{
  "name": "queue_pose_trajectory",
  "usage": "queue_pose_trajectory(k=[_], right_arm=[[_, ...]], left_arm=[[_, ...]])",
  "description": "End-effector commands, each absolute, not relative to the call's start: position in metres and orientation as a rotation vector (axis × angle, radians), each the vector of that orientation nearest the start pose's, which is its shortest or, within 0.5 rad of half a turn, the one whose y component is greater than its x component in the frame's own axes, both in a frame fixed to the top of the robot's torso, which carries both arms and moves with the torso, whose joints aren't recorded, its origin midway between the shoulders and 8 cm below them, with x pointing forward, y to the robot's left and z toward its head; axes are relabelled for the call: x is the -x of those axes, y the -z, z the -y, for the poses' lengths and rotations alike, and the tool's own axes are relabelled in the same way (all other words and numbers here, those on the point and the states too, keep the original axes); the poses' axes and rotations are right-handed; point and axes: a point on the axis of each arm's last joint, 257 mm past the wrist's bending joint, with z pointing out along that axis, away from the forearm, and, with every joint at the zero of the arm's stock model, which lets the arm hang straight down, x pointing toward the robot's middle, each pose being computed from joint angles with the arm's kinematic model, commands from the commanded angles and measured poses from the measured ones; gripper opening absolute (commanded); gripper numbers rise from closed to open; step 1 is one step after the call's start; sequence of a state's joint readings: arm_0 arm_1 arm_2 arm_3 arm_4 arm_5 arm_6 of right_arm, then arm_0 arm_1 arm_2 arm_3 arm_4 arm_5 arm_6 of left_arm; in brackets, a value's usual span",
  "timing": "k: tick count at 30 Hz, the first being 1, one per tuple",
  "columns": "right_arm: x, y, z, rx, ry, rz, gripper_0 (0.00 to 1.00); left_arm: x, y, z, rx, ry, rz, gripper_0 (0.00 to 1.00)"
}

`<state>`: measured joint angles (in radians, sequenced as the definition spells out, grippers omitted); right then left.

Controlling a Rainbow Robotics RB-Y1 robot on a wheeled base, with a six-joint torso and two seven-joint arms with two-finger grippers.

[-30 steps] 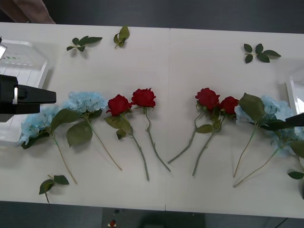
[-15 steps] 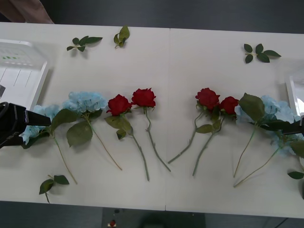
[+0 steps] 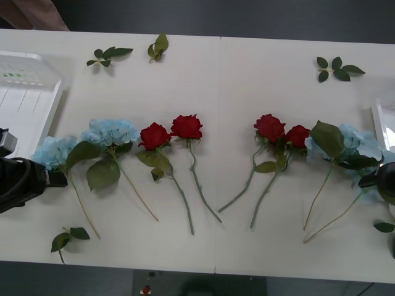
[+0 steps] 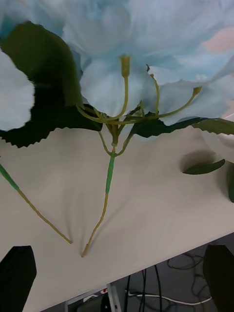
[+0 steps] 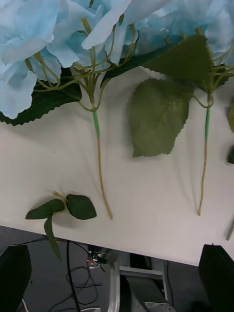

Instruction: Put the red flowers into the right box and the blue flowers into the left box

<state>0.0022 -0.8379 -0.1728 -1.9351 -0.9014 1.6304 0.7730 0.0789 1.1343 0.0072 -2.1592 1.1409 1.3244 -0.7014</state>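
At the near edge of the white table (image 3: 216,74), both arms have dropped lower and drawn back toward the robot over the last second. The left gripper (image 3: 58,179), which a second ago reached across the left box (image 3: 24,98), now sits at the left edge beside the stem of the outermost blue hydrangea (image 3: 54,151); the right gripper (image 3: 370,180) has sunk likewise at the right edge, just beside the blue hydrangeas there (image 3: 364,148). In both wrist views the black fingers stand wide apart, holding nothing, with a thin green-yellow stem lying between and beyond them on the table. This suggests each arm is lining up to pick a blue flower by its stem, though no flower has yet been moved and both boxes hold no flowers. Farther in, the flowers lie in a loose row across the middle of the table, blooms pointing away from the robot and stems fanning toward it: two pale blue clusters (image 3: 111,131) on the left with broad serrated green leaves, then two deep-red roses (image 3: 170,131), a gap, two more red roses (image 3: 281,131), and the blue clusters on the right, partly under a large leaf. The right box (image 3: 379,120) shows as a white rim at the right edge. Farthest back lie three loose leaf sprigs (image 3: 108,55), and another lies near the front left corner.
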Motion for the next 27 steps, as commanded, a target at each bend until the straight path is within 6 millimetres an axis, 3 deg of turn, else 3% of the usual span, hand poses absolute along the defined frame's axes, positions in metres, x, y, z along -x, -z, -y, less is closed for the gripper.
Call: queue_pose_trajectory(k=[1, 8, 27], right_arm=[[-0.356, 0.279, 0.391, -0.942, -0.239, -2.705, 1.0], [-0.354, 0.305, 0.381, -0.936, -0.176, -2.713, 1.0], [-0.358, 0.339, 0.37, -1.009, -0.221, -2.704, 1.0]], left_arm=[[-0.36, 0.234, -0.325, 0.465, 0.312, -2.708, 1.0], [-0.373, 0.248, -0.328, 0.478, 0.292, -2.726, 1.0], [-0.414, 0.296, -0.342, 0.499, 0.211, -2.735, 1.0]])
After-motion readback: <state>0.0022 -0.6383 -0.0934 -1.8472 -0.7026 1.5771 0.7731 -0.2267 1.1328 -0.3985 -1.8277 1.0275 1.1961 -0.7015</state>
